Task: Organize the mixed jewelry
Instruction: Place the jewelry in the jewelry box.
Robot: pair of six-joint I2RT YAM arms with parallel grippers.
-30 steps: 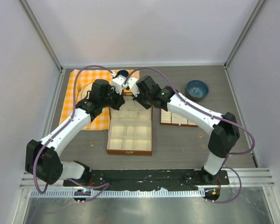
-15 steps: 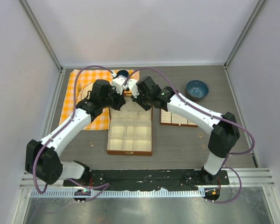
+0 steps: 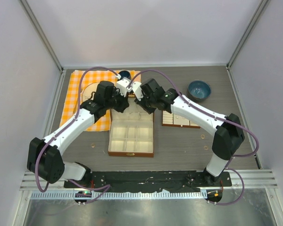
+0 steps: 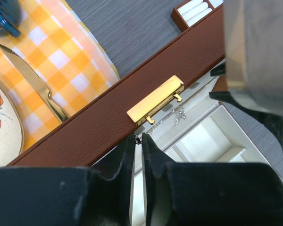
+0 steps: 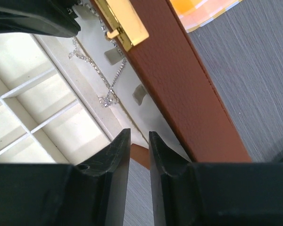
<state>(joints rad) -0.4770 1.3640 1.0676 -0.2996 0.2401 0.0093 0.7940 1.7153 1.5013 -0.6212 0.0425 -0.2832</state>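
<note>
The brown jewelry box (image 3: 131,151) stands open mid-table, its lid (image 4: 85,122) upright with a gold clasp (image 4: 155,99). A thin silver necklace (image 5: 111,77) hangs inside the lid, its pendant (image 5: 106,100) low. My left gripper (image 4: 138,138) is at the lid's top edge, jaws a thin slit apart, with the chain's dark end pinched between the tips. My right gripper (image 5: 139,134) hovers open over the box's right back corner, holding nothing. Tiny rings (image 3: 93,145) (image 3: 203,137) lie loose on the table.
An orange checked cloth (image 3: 80,101) left of the box carries a plate (image 4: 0,122), a knife (image 4: 42,89) and a dark cup (image 3: 124,74). A ring display tray (image 3: 179,121) lies right of the box. A blue bowl (image 3: 199,89) sits at the back right.
The right jaws have widened. The left jaws went from fully shut to a thin slit, and the left wrist shifted slightly right along the lid.
</note>
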